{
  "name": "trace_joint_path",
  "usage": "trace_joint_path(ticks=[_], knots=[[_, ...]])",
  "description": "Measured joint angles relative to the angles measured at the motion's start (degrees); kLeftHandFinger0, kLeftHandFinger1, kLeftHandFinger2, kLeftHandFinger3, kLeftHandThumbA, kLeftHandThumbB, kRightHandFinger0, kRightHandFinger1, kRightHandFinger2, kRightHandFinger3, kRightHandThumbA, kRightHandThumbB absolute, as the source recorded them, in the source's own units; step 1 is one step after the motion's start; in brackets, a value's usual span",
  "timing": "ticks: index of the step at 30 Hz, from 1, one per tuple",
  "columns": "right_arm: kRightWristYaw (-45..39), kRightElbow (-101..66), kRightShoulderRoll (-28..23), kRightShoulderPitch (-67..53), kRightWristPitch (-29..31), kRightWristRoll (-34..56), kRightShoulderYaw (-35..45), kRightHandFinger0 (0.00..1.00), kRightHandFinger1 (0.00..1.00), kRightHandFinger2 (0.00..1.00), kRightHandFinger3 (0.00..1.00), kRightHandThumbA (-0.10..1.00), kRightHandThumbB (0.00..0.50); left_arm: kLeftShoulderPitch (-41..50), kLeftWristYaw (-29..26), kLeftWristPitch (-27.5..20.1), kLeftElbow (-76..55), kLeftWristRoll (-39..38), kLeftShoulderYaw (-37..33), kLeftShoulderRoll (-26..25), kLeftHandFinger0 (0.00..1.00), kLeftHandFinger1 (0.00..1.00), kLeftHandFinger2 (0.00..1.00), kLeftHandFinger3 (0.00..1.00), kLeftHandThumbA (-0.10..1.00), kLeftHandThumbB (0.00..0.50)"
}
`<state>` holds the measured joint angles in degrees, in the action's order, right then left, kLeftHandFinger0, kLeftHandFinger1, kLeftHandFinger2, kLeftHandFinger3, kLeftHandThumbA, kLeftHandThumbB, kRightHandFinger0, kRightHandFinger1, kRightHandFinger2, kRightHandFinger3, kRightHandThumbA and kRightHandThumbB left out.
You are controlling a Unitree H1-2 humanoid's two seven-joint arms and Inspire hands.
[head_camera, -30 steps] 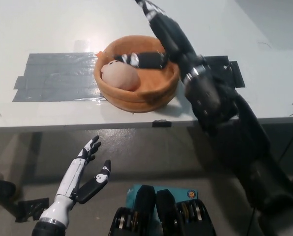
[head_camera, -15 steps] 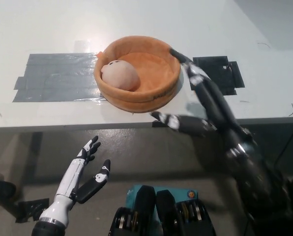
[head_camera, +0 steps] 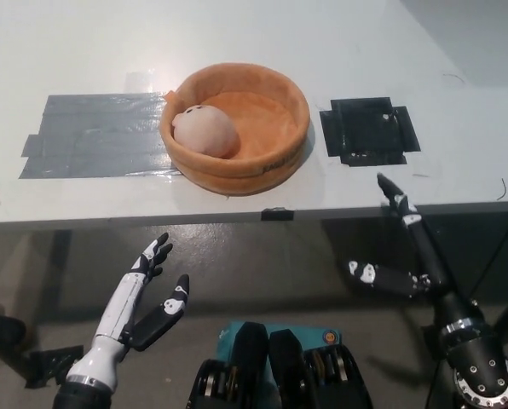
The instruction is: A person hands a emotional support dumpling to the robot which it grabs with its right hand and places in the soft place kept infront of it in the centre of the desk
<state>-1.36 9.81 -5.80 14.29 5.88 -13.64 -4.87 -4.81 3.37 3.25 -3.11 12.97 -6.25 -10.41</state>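
Head view, looking steeply down: the dumpling (head_camera: 204, 132) sits inside the soft basket (head_camera: 275, 158), tucked against the basket's left inner wall, resting on the padded floor and clear of both hands. It lies up and to the left of the right hand (head_camera: 403, 247), which is at the front edge of the surface (head_camera: 339, 51), off the basket's right side; the hand is released, fingers spread apart, holding nothing. The left hand (head_camera: 147, 294) rests low at the lower left, below the surface edge, open with fingers apart and gripping nothing. Of the two, the left hand sits more nearly under the dumpling's side of the basket, the right hand further across; both are well apart from it. Dumpling looks like a pale pinkish, rounded, egg-like plush, its long axis running roughly from upper left to lower right, with small dark marks near its upper end, too small to read. Basket is an orange, thick-rimmed round bowl standing near the front edge at the middle of the surface, between a grey tape patch (head_camera: 92, 145) on its left and a black tape patch (head_camera: 369, 132) on its right. Judging by how things lie, the placing is done and nothing remains to be gripped.
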Motion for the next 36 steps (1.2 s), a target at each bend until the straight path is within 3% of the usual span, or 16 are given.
trace_joint_path(ticks=[13,15,36], knots=[[0.21,8.12,0.24,-0.90,2.95,-0.98,-2.37,1.00,1.00,1.00,1.00,0.87,0.233,0.18,0.01,-0.34,0.35,0.06,-0.10,0.00,1.00,1.00,1.00,1.00,0.48,0.000],[0.21,8.64,0.37,-1.24,3.12,-1.08,-2.69,1.00,1.00,1.00,1.00,0.92,0.250,0.24,0.01,-0.34,0.35,0.08,-0.14,0.00,1.00,1.00,1.00,1.00,0.48,0.000],[0.23,10.93,0.50,-1.48,3.46,-1.25,-3.27,1.00,1.00,1.00,1.00,0.95,0.226,0.25,0.31,-0.34,0.35,0.06,-0.19,0.00,1.00,1.00,1.00,1.00,0.45,0.000]])
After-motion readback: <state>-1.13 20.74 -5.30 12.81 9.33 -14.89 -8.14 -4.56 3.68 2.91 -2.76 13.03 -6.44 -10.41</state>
